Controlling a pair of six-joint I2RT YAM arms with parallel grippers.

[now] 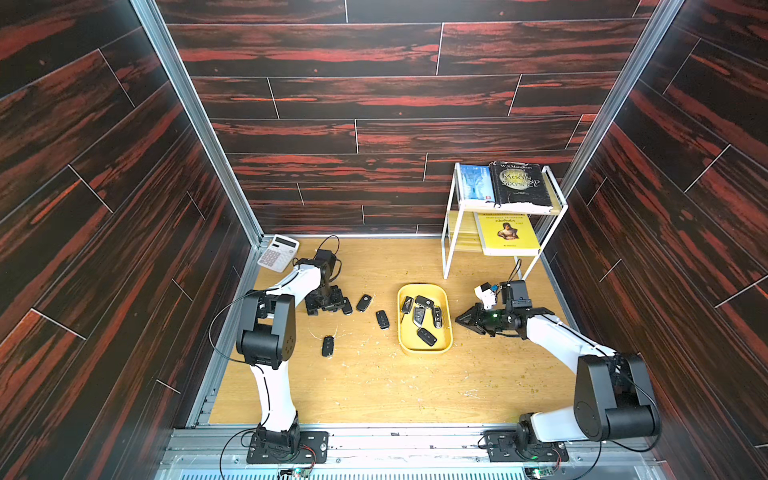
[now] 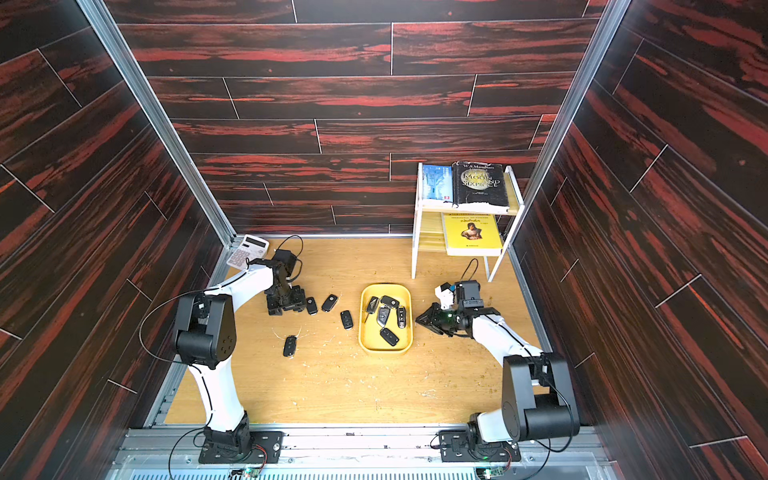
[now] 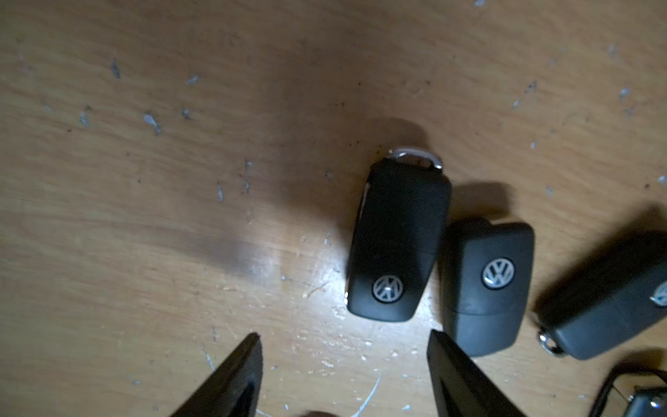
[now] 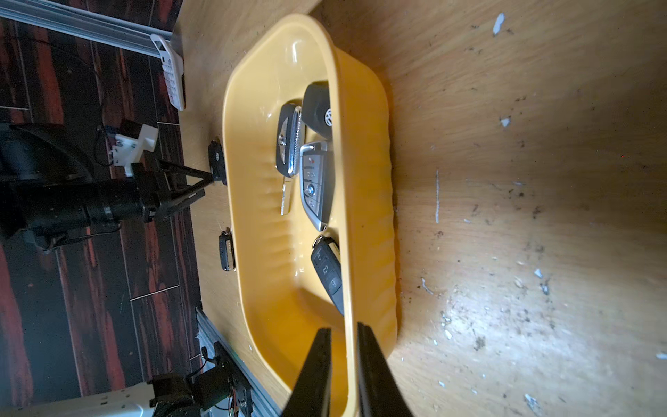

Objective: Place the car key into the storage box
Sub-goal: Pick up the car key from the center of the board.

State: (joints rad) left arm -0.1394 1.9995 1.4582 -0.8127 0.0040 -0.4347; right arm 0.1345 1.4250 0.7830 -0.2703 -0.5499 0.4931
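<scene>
While the left pincer (image 3: 344, 334) hangs released just short of it, the black plastic car key (image 3: 397, 238) with a silver badge lies flat on the worn wooden bench (image 1: 374, 395), well apart from the shallow yellow plastic storage box (image 4: 375, 216). It looks light, stiff and smooth-shelled, so pinch it across its long sides at mid-body; a twin fob (image 3: 487, 285) crowds one side. The right pincer (image 4: 343, 328) is partly open at the box's rim, not gripping it.

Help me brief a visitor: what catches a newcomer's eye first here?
The bright yellow storage box mid-table, holding several car keys. To its left, more black keys lie scattered, the left gripper open beside one. A white book rack stands far right.
</scene>
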